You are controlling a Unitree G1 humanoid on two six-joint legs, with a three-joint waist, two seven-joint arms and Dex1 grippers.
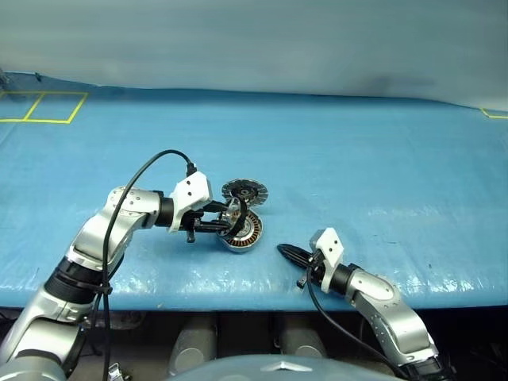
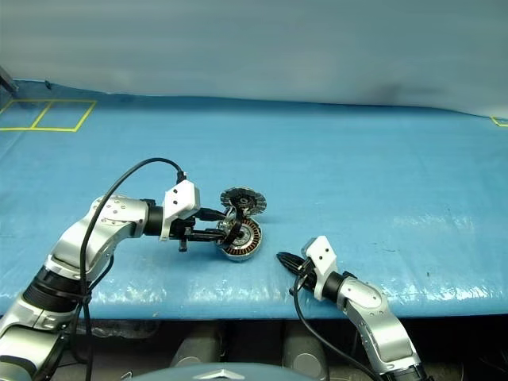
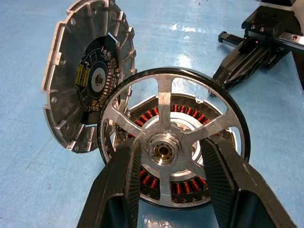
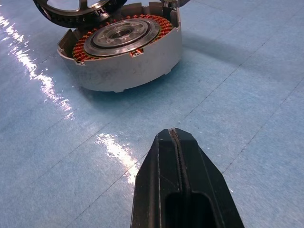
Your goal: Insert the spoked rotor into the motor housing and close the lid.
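Surface: a blue mat (image 1: 357,175) covers the work table, with yellow tape lines (image 1: 41,107) marking squares at its far left corner.

Motor housing: a shallow round silver cup (image 4: 124,61) sits on the mat near the front edge, a little left of the middle. A ring of copper-brown windings (image 4: 164,26) runs inside its wall around a silver central hub.

Lid: the round grey disc (image 3: 88,78) is swung open and stands nearly upright on the far side of the housing, attached at its edge. Its ribbed inner face with a dark centre faces the housing.

Spoked rotor: the flat wheel with a black rim and silver spokes (image 3: 164,118) is held tilted just above the housing's open mouth. It is not seated; the windings show through the gaps between its spokes.

Left gripper: it (image 3: 166,159) reaches in from the left and grasps the spoked rotor. One black finger (image 3: 118,185) presses on each side of the small central hub, across the spokes.

Right gripper: it (image 4: 176,142) rests low over the mat just to the right of the housing and apart from it. Its two black fingers are pressed flat together and carry nothing, pointing toward the housing.
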